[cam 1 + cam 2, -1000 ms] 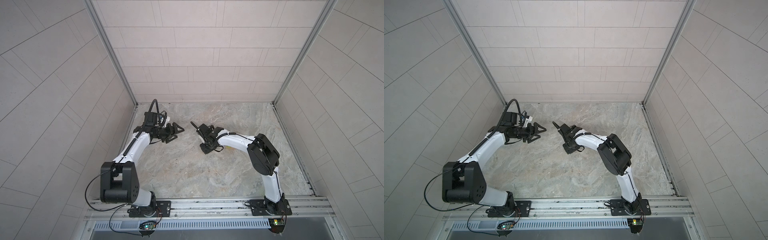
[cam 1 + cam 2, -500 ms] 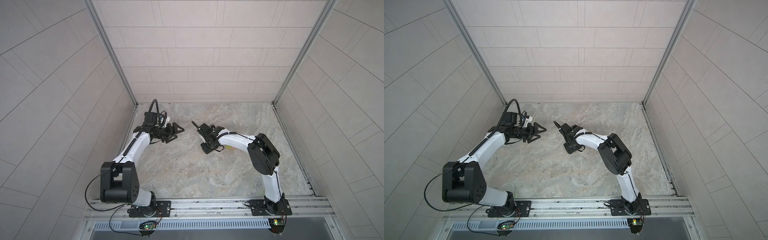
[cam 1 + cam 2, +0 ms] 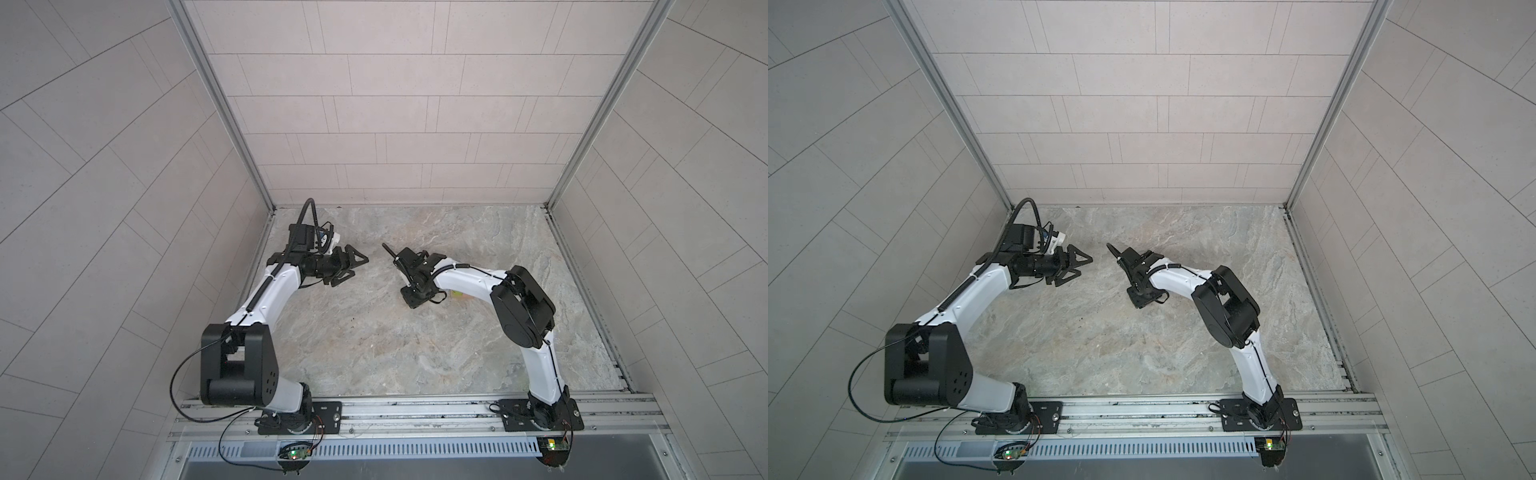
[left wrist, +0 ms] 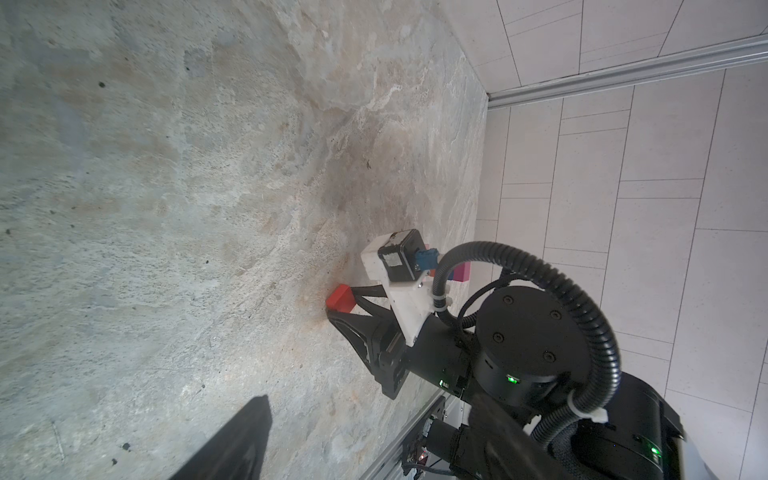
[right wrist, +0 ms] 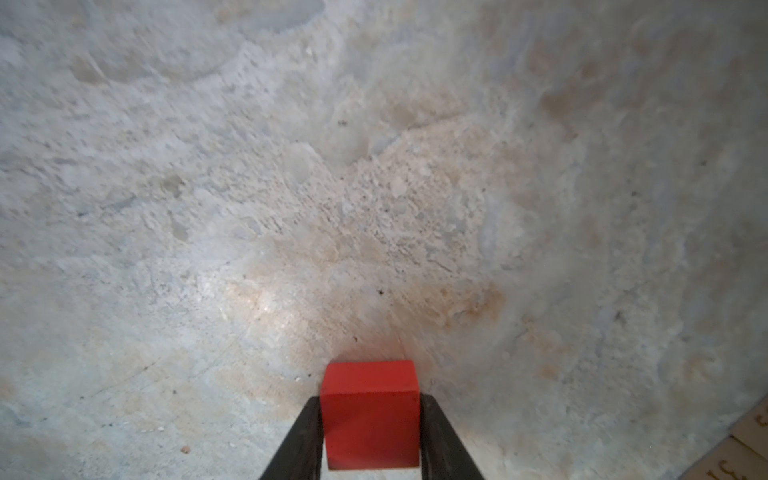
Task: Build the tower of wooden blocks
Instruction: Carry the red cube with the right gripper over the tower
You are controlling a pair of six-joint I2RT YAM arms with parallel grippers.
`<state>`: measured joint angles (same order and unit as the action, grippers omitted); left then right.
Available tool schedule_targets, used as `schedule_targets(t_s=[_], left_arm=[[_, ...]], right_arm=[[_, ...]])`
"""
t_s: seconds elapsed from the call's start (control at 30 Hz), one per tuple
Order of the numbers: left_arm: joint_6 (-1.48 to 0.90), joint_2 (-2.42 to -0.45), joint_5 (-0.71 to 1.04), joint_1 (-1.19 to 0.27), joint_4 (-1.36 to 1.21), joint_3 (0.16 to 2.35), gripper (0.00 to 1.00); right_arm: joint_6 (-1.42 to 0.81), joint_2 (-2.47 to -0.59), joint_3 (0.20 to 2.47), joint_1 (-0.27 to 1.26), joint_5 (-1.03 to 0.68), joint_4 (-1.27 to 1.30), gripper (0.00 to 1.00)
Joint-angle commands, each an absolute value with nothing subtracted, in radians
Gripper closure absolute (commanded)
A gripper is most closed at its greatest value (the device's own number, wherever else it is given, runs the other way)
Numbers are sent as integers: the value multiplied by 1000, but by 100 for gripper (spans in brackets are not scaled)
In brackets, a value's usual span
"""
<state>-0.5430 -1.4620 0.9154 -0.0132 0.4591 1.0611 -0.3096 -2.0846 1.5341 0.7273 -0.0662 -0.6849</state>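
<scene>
My left gripper hangs at the table's ten o'clock, fingers spread and empty. Near centre, the right gripper pinches the red cube down at table level. A lime block peeks out at its three o'clock, under the arm. I see no tower, so I judge nearly everything remains.

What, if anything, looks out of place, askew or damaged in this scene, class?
Nothing stands out. The red cube sits square in the right gripper, flanked evenly on both sides. The left gripper hangs open and empty. No spill or damage shows.
</scene>
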Motion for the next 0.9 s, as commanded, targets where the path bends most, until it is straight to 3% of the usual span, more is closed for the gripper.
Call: schedule_targets(t_s=[0.0,0.37,0.87], left_arm=[[-540,-1442,922,-8,453,1048,19],[-540,-1441,922,-8,453,1049,19],[-545,-1442,932,-9,449,1046,19]], right_arm=[[-317,-2091,1556,728,-47,-708,66],[-379,-1969,1588,721,11,-785,74],[-449,-1789,1665,643,39,-974,74]])
